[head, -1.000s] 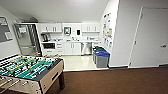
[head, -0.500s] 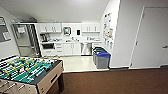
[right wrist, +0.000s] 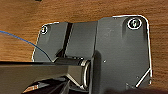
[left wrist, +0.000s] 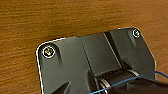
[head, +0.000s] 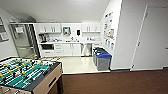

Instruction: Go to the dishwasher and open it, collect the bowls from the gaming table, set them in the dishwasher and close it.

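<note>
The kitchen lies straight ahead of the robot, across brown floor (head: 112, 82) and then pale tile. The dishwasher (head: 86, 49) sits under the bench (head: 72, 42) at the far wall, well apart from both jaws and about equally far from either arm. It looks shut: a steel front, cabinet-wide. A table-football table (head: 25, 72) stands near on the left. Whether the jaws are wide or narrow cannot be told.

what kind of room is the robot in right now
Likely an office break room: a kitchenette with white cabinets and a steel-fronted dishwasher at the back, a foosball table in front, and bins by the wall.
</note>
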